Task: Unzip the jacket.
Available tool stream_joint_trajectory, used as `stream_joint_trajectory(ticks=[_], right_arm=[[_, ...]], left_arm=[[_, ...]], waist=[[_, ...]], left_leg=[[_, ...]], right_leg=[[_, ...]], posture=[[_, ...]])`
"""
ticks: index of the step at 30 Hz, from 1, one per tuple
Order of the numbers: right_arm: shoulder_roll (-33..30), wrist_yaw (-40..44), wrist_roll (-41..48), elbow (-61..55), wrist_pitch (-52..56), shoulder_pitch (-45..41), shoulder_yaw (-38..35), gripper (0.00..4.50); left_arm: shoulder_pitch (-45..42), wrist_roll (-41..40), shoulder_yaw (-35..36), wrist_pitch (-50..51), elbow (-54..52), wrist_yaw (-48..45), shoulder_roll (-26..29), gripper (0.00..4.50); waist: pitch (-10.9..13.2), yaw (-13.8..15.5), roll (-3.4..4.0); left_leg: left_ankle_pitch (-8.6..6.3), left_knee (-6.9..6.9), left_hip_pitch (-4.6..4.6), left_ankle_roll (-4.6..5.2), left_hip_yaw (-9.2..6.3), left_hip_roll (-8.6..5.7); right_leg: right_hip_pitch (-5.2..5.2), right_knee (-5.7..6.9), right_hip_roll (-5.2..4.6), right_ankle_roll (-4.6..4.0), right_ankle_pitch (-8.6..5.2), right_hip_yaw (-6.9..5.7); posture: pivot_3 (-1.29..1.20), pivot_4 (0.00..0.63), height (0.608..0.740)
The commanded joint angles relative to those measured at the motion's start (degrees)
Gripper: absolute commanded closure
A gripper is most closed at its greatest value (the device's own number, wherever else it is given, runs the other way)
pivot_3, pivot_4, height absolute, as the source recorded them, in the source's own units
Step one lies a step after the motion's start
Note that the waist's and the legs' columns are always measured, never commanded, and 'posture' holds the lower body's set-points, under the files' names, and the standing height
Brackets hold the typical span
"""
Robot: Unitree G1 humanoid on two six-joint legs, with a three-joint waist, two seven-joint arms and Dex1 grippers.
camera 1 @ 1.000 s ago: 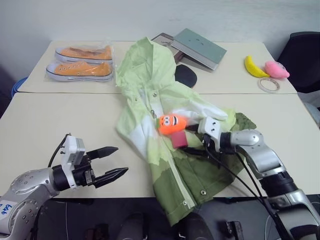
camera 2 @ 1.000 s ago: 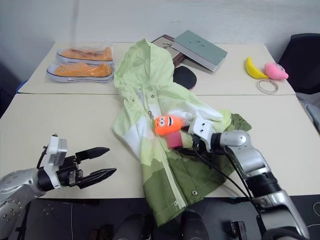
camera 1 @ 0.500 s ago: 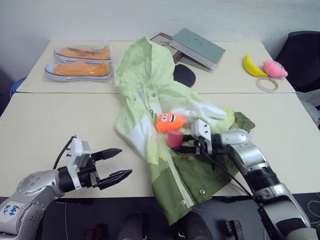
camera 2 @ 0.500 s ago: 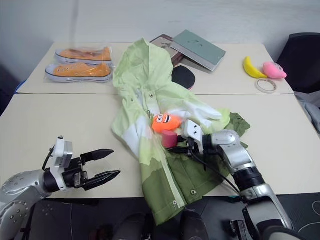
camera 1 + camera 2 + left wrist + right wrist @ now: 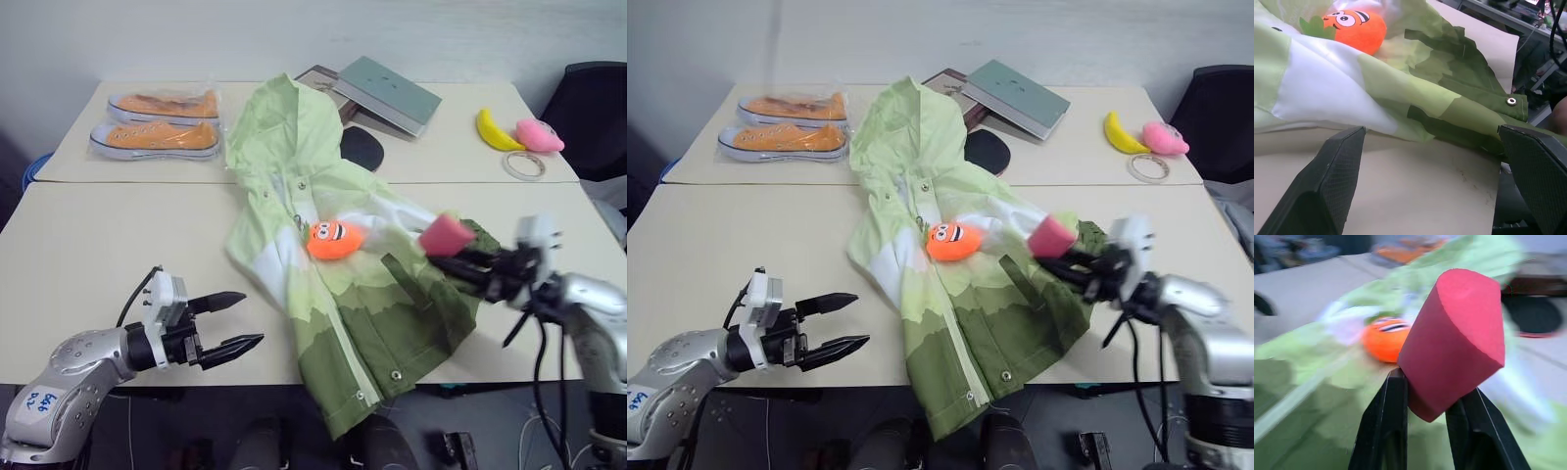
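The jacket (image 5: 343, 304), in light-green, white and olive blocks, lies spread across the table with its hood at the far end and its snap-lined hem (image 5: 396, 374) over the near edge. An orange plush toy (image 5: 334, 240) rests on its chest. My right gripper (image 5: 453, 257) hovers above the jacket's right side, shut on a pink foam block (image 5: 446, 235); the right wrist view has that block (image 5: 1454, 338) wedged between the fingers (image 5: 1395, 421). My left gripper (image 5: 247, 318) stands open and empty by the near table edge, left of the hem, with olive fabric (image 5: 1459, 112) ahead of it.
Orange shoes in a plastic bag (image 5: 157, 122) lie far left. Stacked books (image 5: 387, 93) and a black pad (image 5: 362, 147) sit to the right of the hood. A yellow banana toy (image 5: 498, 130), a pink plush (image 5: 541, 134) and a tape ring (image 5: 526, 164) lie far right near a black chair (image 5: 593, 108).
My right gripper closed on the pink block beside the orange toy, lifted it off the jacket and swung it right. The left gripper stayed where it was, open.
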Motion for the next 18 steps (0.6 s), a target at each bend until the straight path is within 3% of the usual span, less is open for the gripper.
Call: stream_joint_trajectory(ticks=[1,6,9,13,18], right_arm=[[-2.5,-3.6,-1.5,9.0,-2.3,-0.1,-7.7,3.54],[-8.1,-8.2,-17.7,34.6,-15.4,-4.9,0.0,3.54],[-7.4,-11.2,-18.3,46.8,-16.6,-12.2,0.2,3.54],[-7.5,-12.5,-19.2,52.3,-20.4,-14.9,-0.1,2.58],[-7.4,-10.4,-15.3,42.3,-22.6,-6.6,-4.8,0.89]], left_arm=[[-2.0,0.3,-0.9,-1.6,-0.1,-0.4,-1.1,0.00],[-5.5,2.5,-4.4,-2.4,2.4,-1.7,-1.9,0.00],[-7.8,4.4,-6.0,-3.5,5.4,-1.9,-2.6,0.00],[-10.4,6.3,-6.5,-5.1,8.0,-1.6,-3.1,0.00],[-11.3,10.5,-4.8,-8.9,10.7,4.3,-6.1,0.00]], waist=[[0.0,0.2,-0.01],[0.0,0.1,0.00],[0.1,-0.3,0.12],[0.1,-0.5,0.28],[0.1,0.3,0.28]], left_leg=[[0.00,0.00,-0.01,0.00,0.00,0.00],[0.05,0.04,0.03,0.08,0.16,-0.06],[0.09,0.04,0.08,0.05,0.26,-0.03],[0.18,0.01,0.06,0.01,0.30,0.01],[0.18,0.00,0.04,0.01,0.27,0.01]], right_leg=[[0.01,-0.01,0.01,0.00,0.00,0.00],[0.01,0.04,0.00,0.01,0.00,0.07],[-0.03,0.09,0.05,0.01,0.00,0.11],[-0.08,0.11,0.11,0.02,0.01,0.12],[-0.05,0.11,0.09,0.06,0.03,0.10]], posture=[[0.00,0.150,0.740],[0.00,0.150,0.740],[0.00,0.150,0.740],[0.00,0.150,0.740],[0.00,0.150,0.740]])
